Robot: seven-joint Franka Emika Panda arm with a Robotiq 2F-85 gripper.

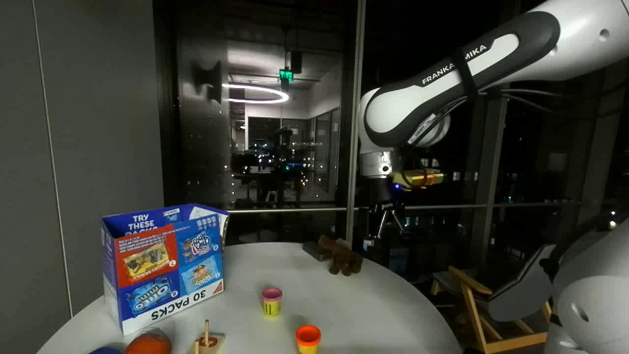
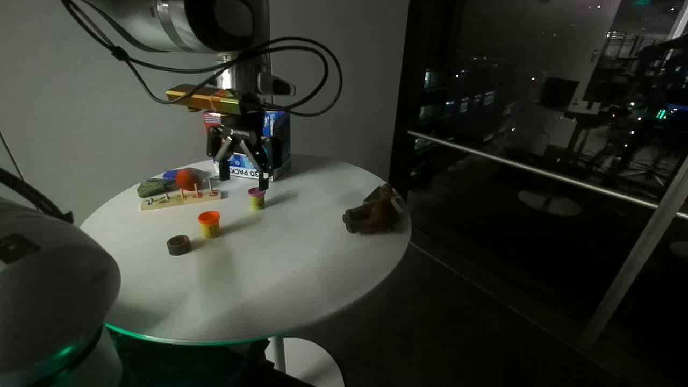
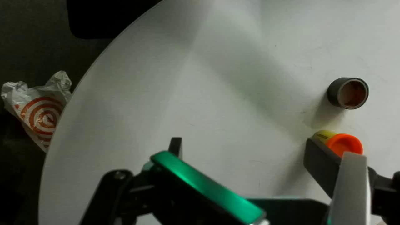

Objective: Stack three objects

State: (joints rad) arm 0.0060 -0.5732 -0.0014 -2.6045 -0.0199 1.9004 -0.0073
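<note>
A small yellow tub with a pink-red lid (image 2: 257, 199) stands upright on the round white table; it also shows in an exterior view (image 1: 271, 302). A yellow tub with an orange lid (image 2: 209, 224) stands upright nearby, also seen in an exterior view (image 1: 308, 339). A dark brownish ring-like piece (image 2: 178, 245) sits beside the orange-lidded tub. In the wrist view, the brownish piece (image 3: 348, 93) is at the right and the orange-lidded tub (image 3: 345, 144) is partly behind a finger. My gripper (image 2: 244, 180) is open and empty, raised above the table; its fingers (image 3: 242, 147) are wide apart.
The large blue carton (image 1: 164, 270) stands at the table's edge. A wooden peg board (image 2: 180, 200), a red-orange round item (image 2: 187, 179) and a green item (image 2: 153, 187) lie near it. A brown plush toy (image 2: 373, 215) lies near the opposite edge.
</note>
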